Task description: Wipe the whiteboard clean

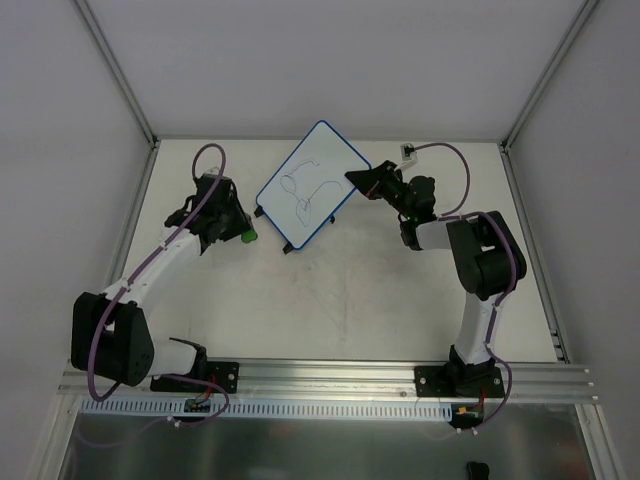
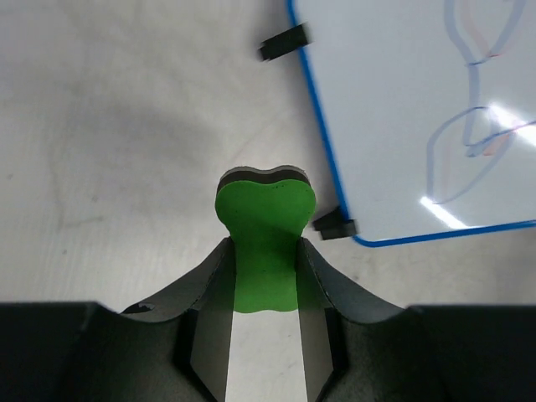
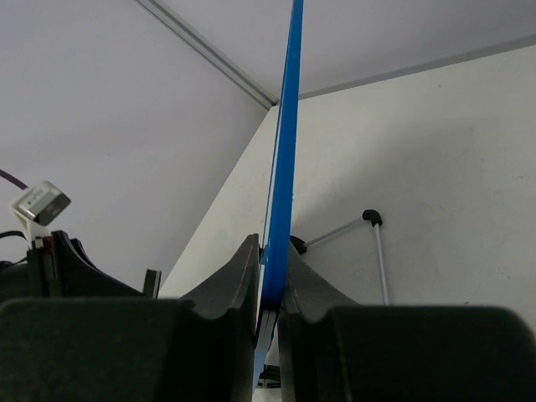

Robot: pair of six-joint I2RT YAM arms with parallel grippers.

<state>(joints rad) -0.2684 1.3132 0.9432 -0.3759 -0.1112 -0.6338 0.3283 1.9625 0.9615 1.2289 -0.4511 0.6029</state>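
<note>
The whiteboard (image 1: pixel 312 185) is a white board with a blue rim and thin pen loops, standing tilted at the back middle of the table. My right gripper (image 1: pixel 358 180) is shut on its right edge. In the right wrist view the blue rim (image 3: pixel 285 151) runs edge-on up between that gripper's (image 3: pixel 271 251) jaws. My left gripper (image 1: pixel 238 232) is just left of the board, shut on a small green eraser (image 1: pixel 247 236). In the left wrist view the eraser (image 2: pixel 265 218) sticks out past the gripper (image 2: pixel 265 247), a little short of the whiteboard's (image 2: pixel 402 109) lower corner and black foot (image 2: pixel 335 224).
Grey enclosure walls close in the table's back and sides. A cable runs along the right arm to the small camera on its wrist. A thin wire stand (image 3: pixel 378 251) shows behind the board. An aluminium rail (image 1: pixel 330 378) carries both arm bases at the near edge.
</note>
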